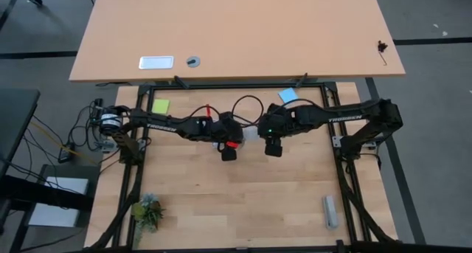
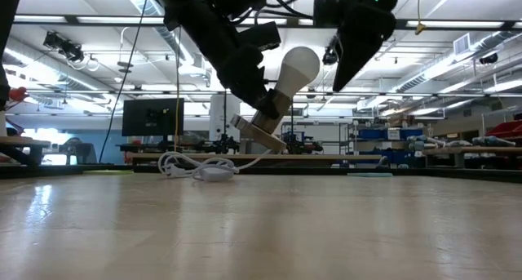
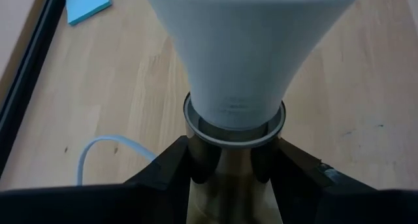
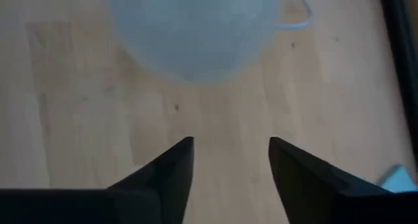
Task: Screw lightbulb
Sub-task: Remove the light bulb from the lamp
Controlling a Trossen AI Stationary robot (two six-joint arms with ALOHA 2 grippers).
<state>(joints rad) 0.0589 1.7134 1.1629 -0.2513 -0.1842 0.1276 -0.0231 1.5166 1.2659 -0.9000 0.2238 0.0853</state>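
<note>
My left tool (image 3: 228, 178) is clamped on the socket (image 2: 263, 133), just under the ring where the lightbulb (image 2: 295, 69) sits in it. I hold the pair lifted off the tabletop (image 2: 261, 231), tilted, with the bulb's round white end pointing up and toward my right arm. From my left wrist the lightbulb (image 3: 248, 48) fills most of the view, widening away from the collar between my fingers (image 3: 171, 165).

My right tool (image 4: 230, 162) hangs just beside the bulb's rounded end with its fingers (image 4: 171, 168) apart and nothing between them (the white dome (image 4: 192, 28) sits a little way beyond the tips, not touching). In the low view that tool (image 2: 347, 68) points downward, just right of the bulb.

A white cable (image 2: 200, 167) lies looped on the tabletop below the socket. From above, both tools meet near the middle of the tabletop (image 1: 236, 201), with a green note (image 1: 160, 105) and a blue note (image 1: 287, 95) near its far edge.
</note>
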